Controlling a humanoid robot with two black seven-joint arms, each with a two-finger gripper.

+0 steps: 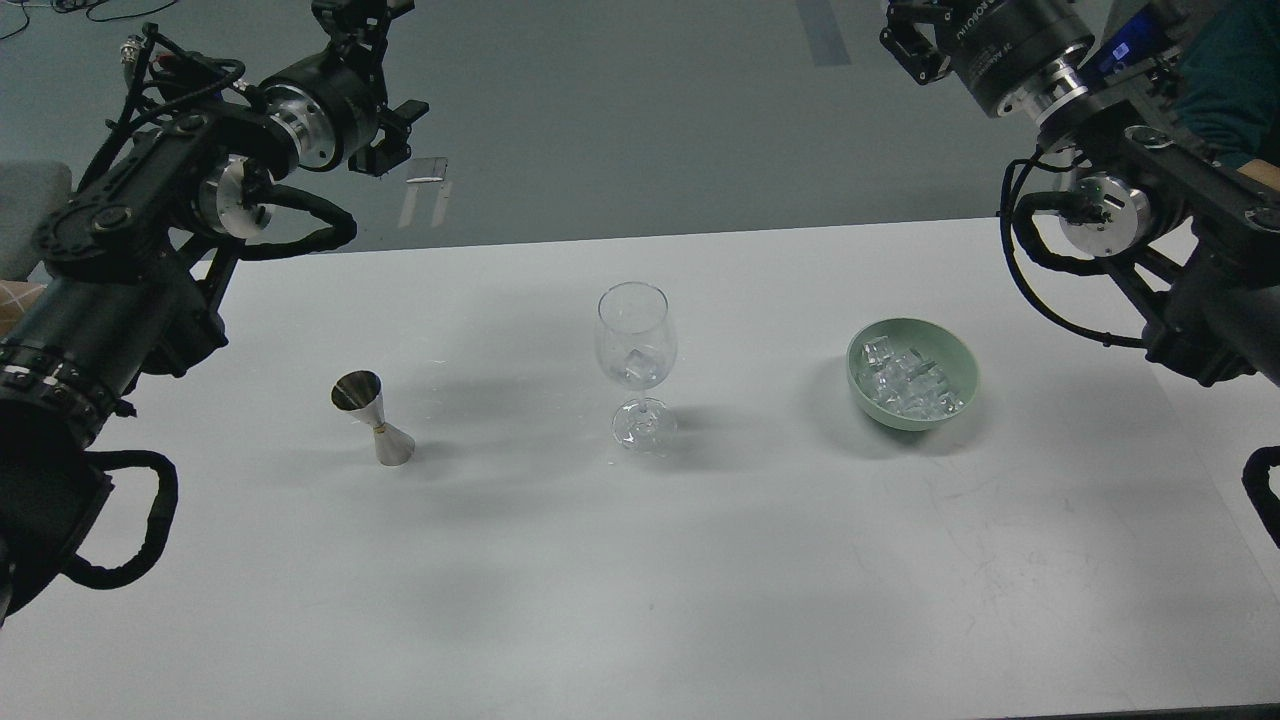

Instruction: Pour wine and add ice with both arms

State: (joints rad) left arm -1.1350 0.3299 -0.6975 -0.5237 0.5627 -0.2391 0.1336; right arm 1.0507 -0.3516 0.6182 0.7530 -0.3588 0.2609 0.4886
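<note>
White desk (700, 580) under grey floor. Head view: jigger (373, 417) at left, wine glass (637, 362) at centre w/ 1 ice cube inside, green bowl (912, 373) of ice (908, 382) at right. Left end effector (385, 135) & right end effector (915, 45) raised, well apart from items; left gripper open, right grip state can't tell.

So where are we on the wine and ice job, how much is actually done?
Partly done, it seems. One ice cube sits in the wine glass, so icing has at least begun; more ice remains in the green bowl. No wine shows in the glass. The steel jigger stands untouched on the table. Nothing is seen in hand: both arms are raised clear, left end effector and right end effector holding nothing visible.
</note>
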